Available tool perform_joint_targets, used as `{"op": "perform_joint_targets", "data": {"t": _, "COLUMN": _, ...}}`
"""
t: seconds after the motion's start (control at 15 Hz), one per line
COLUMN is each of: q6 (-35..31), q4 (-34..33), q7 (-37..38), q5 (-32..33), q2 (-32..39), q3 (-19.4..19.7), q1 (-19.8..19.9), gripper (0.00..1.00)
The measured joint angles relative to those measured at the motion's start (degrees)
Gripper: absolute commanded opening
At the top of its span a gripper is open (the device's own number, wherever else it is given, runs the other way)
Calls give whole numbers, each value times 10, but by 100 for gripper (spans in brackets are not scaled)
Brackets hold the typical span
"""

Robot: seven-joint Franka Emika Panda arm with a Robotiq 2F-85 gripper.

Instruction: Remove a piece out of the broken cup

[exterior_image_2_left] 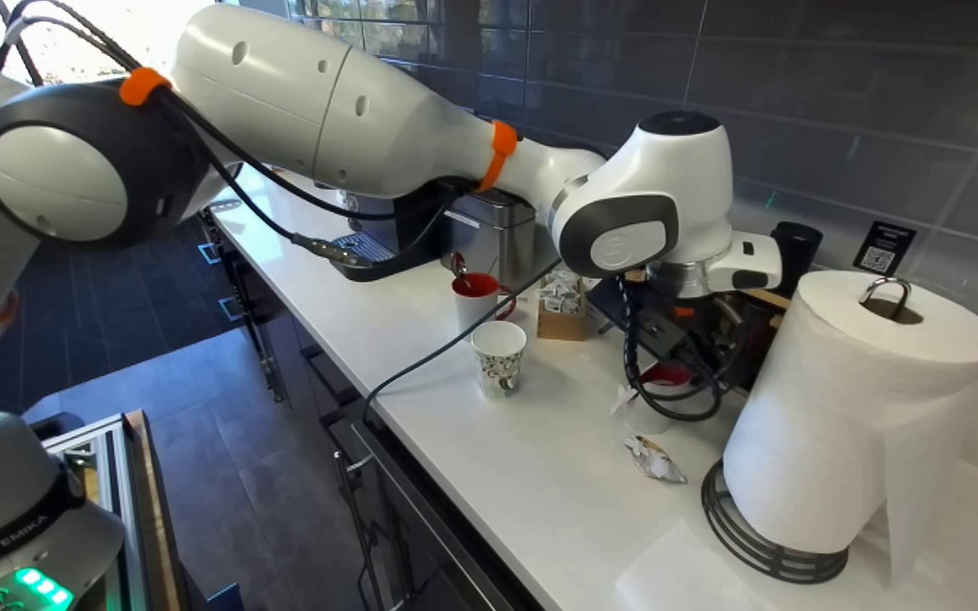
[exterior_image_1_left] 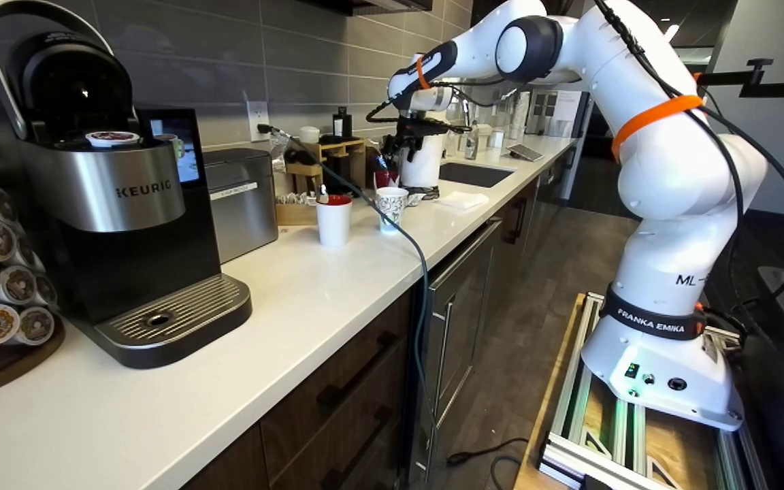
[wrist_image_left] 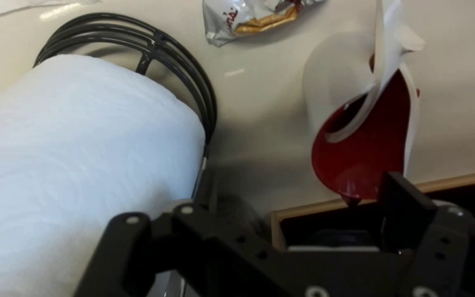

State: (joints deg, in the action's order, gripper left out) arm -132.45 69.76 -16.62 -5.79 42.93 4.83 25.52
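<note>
- White and curved, the shard (wrist_image_left: 386, 53) rises from the broken mug (wrist_image_left: 365, 161), right of centre in the wrist view; best straddle its thin wall, squeeze lightly, lift straight up.
- The gripper (wrist_image_left: 303, 194) stands wide, holding nothing.
- The mug's red lining gleams like glaze, likely slippery; the faintly embossed paper-towel roll (wrist_image_left: 97, 136), left, is best avoided.
</note>
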Motion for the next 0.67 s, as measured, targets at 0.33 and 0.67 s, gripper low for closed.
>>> {"op": "perform_joint_targets", "data": {"t": 0.33, "q6": 50, "q4": 19, "q7": 98, "q5": -10, "q2": -37, "q3": 8, "q1": 1, "gripper": 100}}
{"op": "perform_joint_targets", "data": {"t": 0.67, "q6": 81, "q4": 86, "q7": 151, "q5": -36, "q2": -89, "q3": 7, "q1": 2, "gripper": 100}}
